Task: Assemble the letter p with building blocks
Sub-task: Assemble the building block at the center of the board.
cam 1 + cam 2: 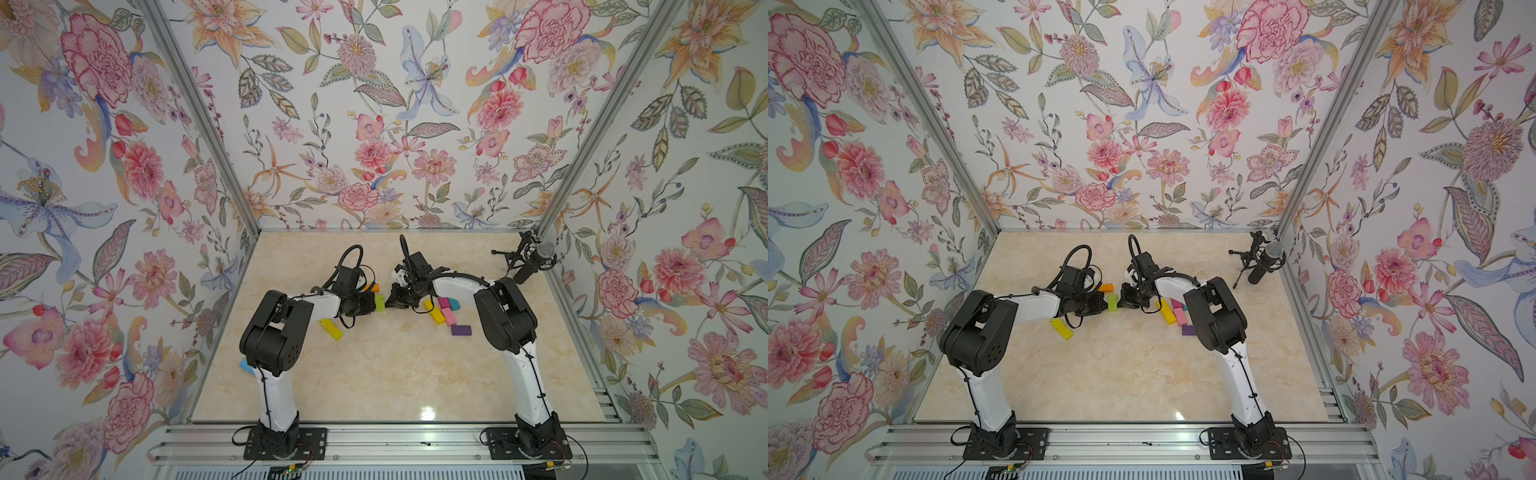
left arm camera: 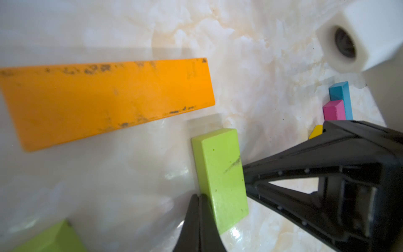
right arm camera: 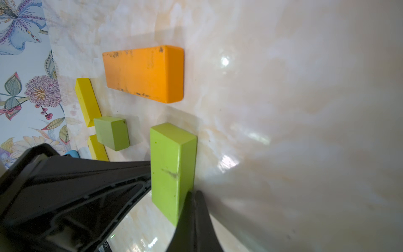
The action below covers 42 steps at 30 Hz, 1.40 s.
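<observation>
Watching both wrist feeds. The lime green block [image 2: 220, 174] lies flat on the marble tabletop [image 1: 395, 374]; it is matte, with one dark scuff on its top face. The orange block [image 2: 109, 100] is longer, with paint chipped along its edges. It lies flat just beyond the lime one, at right angles to it, with a small gap between them.

Left gripper [image 2: 198, 201]: jaws pressed together with nothing between them, tip against one long side of the lime block. Right gripper [image 3: 194, 195]: likewise closed and empty, tip at the opposite long side. I read both as touching the block.

In both top views the lime block sits at the centre of the table's width, slightly toward the far wall.

A dull green block [image 3: 112, 133] lies beyond the left gripper. A yellow block [image 1: 331, 329] lies near the left wrist.

A second yellow block [image 1: 434, 311], the pink blocks [image 1: 449, 316], a teal block [image 1: 454, 304] and a purple block [image 1: 461, 330] bunch together just beside the right forearm.

A blue block [image 1: 246, 366] sits at the table's left edge, partly hidden by the left elbow.

A microphone [image 1: 540, 254] on its stand occupies the far right corner. My widest open marble lies toward the arm bases.
</observation>
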{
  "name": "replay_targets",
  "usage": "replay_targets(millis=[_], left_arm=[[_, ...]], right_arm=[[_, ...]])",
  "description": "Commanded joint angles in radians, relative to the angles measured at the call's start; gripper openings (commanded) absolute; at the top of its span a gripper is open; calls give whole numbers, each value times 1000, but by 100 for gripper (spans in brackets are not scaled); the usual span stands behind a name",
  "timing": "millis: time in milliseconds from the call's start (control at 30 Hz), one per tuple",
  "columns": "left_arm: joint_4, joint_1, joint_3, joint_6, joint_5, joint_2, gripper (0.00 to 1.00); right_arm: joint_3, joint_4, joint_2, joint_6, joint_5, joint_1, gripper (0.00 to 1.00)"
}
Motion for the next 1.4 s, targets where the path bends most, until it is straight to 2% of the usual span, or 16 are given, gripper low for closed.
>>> replay_targets(millis=[0,1367], left_arm=[[-35,9,-12,18,3,15,0],[-48,47,35,37,32,56,0]], right_arm=[[11,-29,52,9,18,8,0],[105,-45,114,19,1,2,0]])
